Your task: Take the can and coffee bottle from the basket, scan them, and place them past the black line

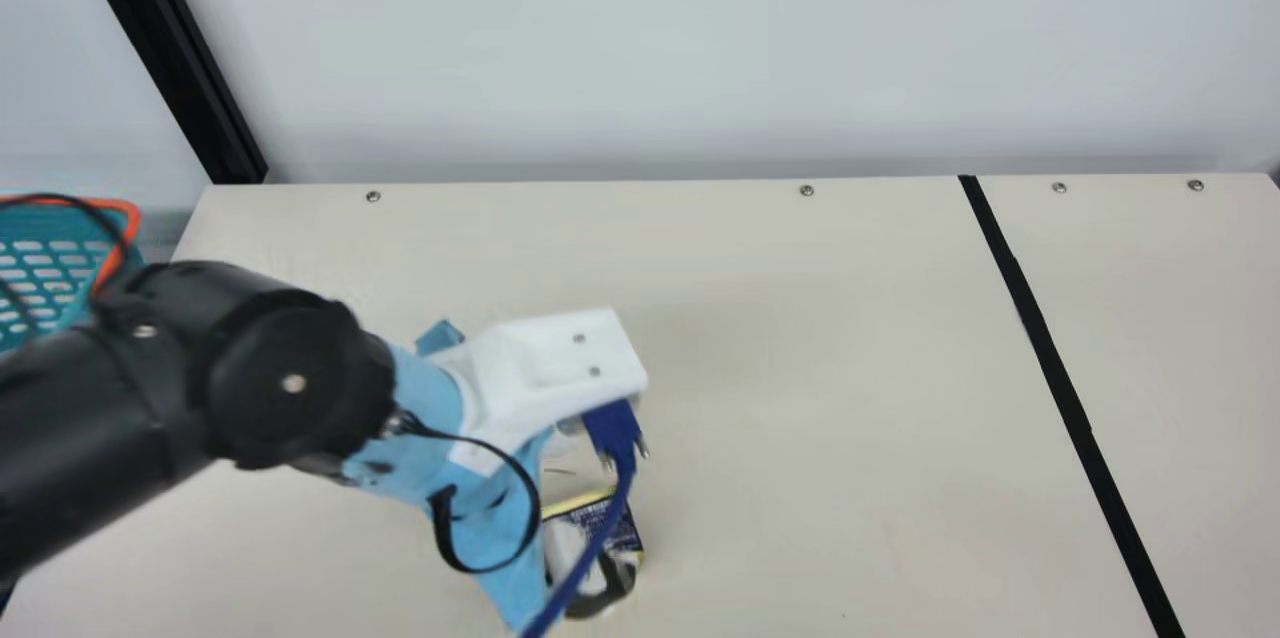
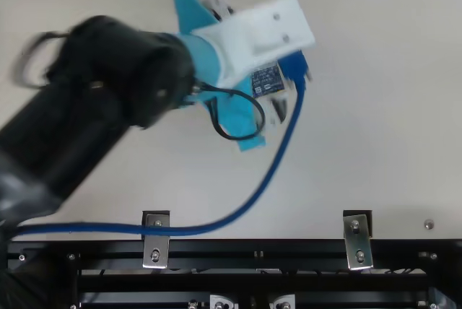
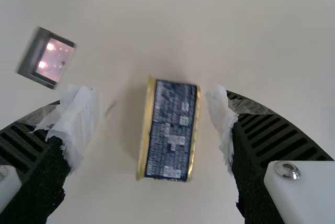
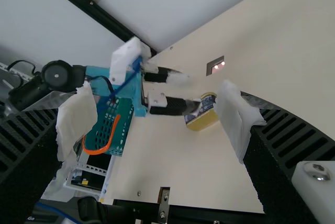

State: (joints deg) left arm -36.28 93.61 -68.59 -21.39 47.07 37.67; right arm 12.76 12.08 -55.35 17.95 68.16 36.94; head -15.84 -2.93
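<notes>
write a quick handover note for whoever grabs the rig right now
Left gripper: jaws open, one either side of the blue and gold can, not touching it.
Right gripper: jaws open, holding nothing.
Things: can on the table, near the scanner window; cannot say where the coffee bottle is.
Done: can is out of the basket; cannot tell if scanned.
Left: grip can, scan if needed, place past the black line; find and check the bottle.
</notes>
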